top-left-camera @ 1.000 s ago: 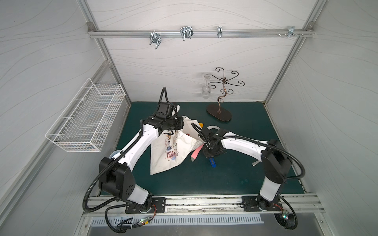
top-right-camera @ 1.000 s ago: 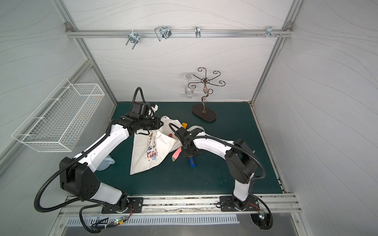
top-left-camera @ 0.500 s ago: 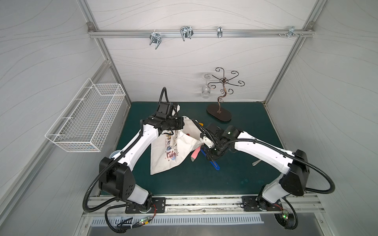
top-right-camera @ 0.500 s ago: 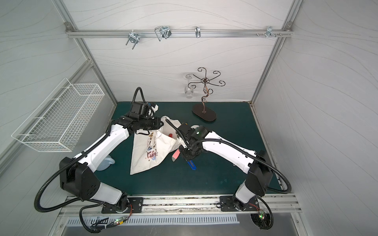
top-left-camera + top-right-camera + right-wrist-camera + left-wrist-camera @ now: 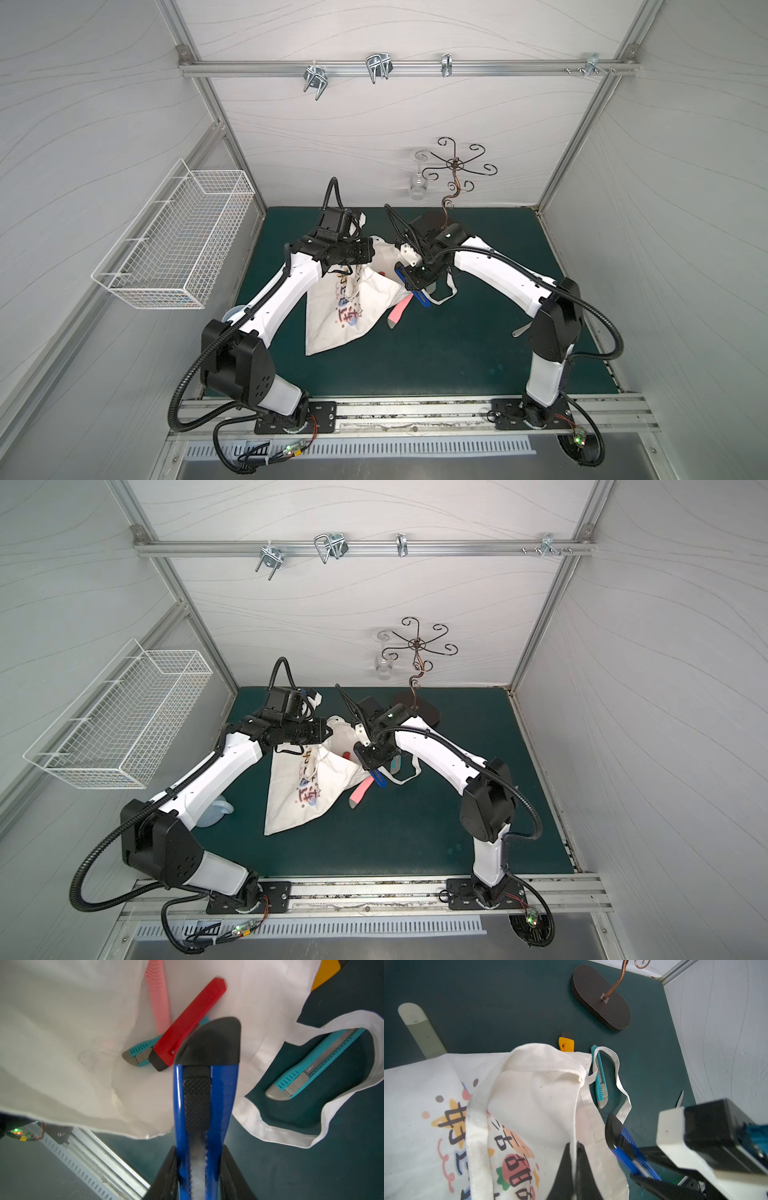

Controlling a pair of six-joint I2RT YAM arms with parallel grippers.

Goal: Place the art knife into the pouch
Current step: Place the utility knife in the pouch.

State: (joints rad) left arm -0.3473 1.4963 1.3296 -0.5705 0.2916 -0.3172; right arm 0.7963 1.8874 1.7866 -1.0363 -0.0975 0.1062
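Above limp canvas pouch (image 5: 62, 1068), blue art knife (image 5: 199, 1097)

The pouch (image 5: 62, 1043) mouth gapes open, with a red knife, teal knife and pink knife lying inside.

Overhead pair, wrist views close over pouch (image 5: 539, 1105)

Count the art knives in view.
7: blue knife in the right gripper; red knife, teal knife and pink knife inside the pouch; second pink knife at its edge; second teal knife inside the handle loop; yellow knife half behind the pouch. More may be hidden.
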